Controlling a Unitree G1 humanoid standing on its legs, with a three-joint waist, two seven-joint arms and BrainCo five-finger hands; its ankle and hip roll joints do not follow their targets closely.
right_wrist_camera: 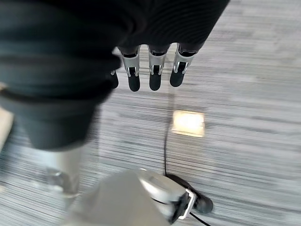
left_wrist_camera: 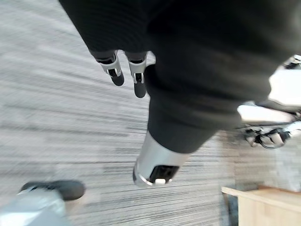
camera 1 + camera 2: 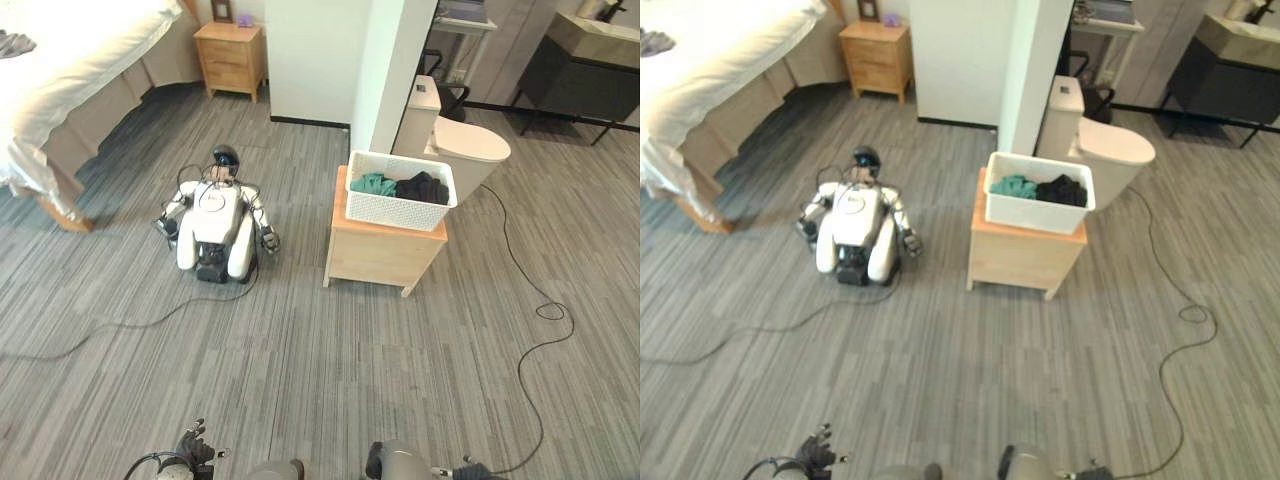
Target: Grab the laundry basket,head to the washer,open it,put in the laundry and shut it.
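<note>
Both your hands, left hand (image 2: 155, 84) and right hand (image 1: 94, 56), hang with relaxed, empty fingers (image 1: 155, 77), well apart from the white perforated plastic laundry basket (image 3: 400, 192) on the small wooden table (image 3: 380, 250).

A white laundry basket (image 3: 400, 190) rests on a small wooden cabinet (image 3: 383, 245).

You see a white perforated plastic laundry basket (image 3: 400, 203) holding soft dark and teal cloth (image 3: 405, 186), on a matt pale wood cabinet (image 3: 380, 251); the striped grey floor (image 3: 330, 370) looks matt.
</note>
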